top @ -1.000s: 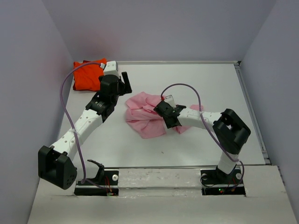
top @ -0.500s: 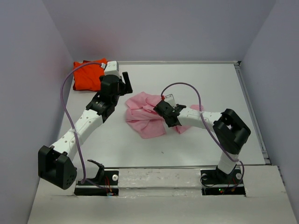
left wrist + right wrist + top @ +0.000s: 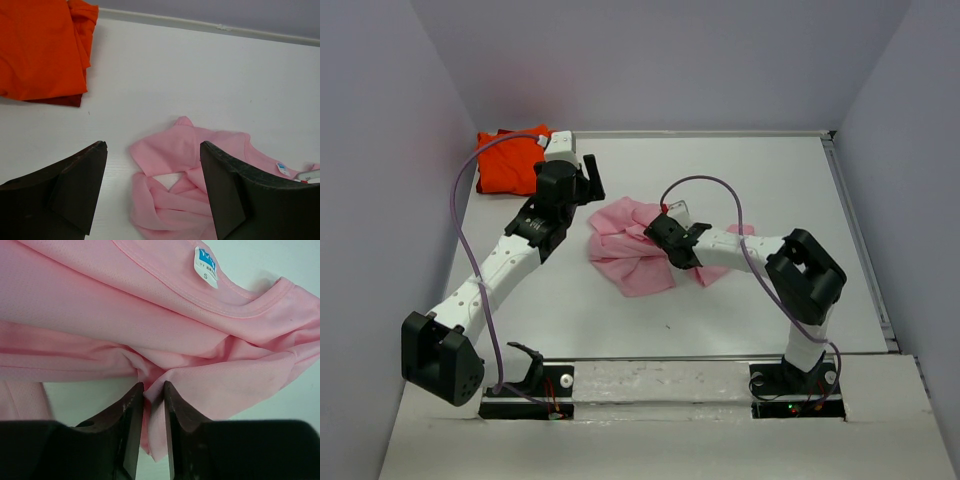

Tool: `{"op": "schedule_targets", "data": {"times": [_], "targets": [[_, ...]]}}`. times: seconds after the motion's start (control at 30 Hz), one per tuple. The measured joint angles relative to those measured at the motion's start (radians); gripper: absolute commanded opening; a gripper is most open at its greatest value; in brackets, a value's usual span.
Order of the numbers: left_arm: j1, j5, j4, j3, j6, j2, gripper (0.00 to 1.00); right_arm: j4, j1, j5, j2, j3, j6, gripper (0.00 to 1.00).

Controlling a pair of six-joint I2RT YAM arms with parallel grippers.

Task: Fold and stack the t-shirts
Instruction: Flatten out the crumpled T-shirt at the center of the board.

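The light pink t-shirt lies crumpled at the table's middle; it also shows in the left wrist view and fills the right wrist view, its collar tag up. My right gripper is shut on a fold of the pink t-shirt, low over its right part. The orange-red t-shirt lies folded at the far left corner, and shows in the left wrist view. My left gripper is open and empty, between the two shirts, above the pink shirt's far left edge.
White table enclosed by grey walls. A raised ledge runs along the right edge and another along the far edge. The right arm's purple cable arches above the pink shirt.
The right arm's elbow has shifted a little left and its gripper has edged left with the pinched pink cloth. The left arm has barely moved.
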Motion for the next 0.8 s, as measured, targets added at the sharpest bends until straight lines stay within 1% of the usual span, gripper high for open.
{"op": "schedule_targets", "data": {"times": [0.17,0.2,0.47,0.53,0.57,0.63,0.7,0.8], "targets": [[-0.002,0.000,0.000,0.000,0.000,0.000,0.84,0.000,0.000,0.007,-0.001,-0.002,0.000,0.01],[-0.002,0.000,0.000,0.000,0.000,0.000,0.84,0.000,0.000,0.008,-0.002,-0.002,0.000,0.00],[-0.015,0.000,0.000,0.000,-0.021,0.000,0.84,-0.011,0.000,0.022,-0.069,-0.023,-0.003,0.00],[-0.051,0.000,0.001,-0.001,-0.051,0.000,0.83,-0.019,0.000,0.032,-0.105,-0.025,-0.004,0.00],[-0.082,0.002,0.002,-0.002,-0.073,0.000,0.82,-0.021,0.000,0.039,-0.121,-0.026,-0.005,0.00],[-0.131,0.036,0.002,-0.007,-0.118,-0.003,0.80,-0.023,0.000,0.052,-0.161,-0.026,-0.012,0.00],[-0.163,0.091,0.035,-0.058,-0.195,-0.023,0.79,-0.024,0.000,0.061,-0.190,-0.026,-0.017,0.00],[-0.183,0.132,0.073,-0.183,-0.304,-0.070,0.78,-0.024,0.000,0.073,-0.233,-0.026,-0.027,0.00]]}}
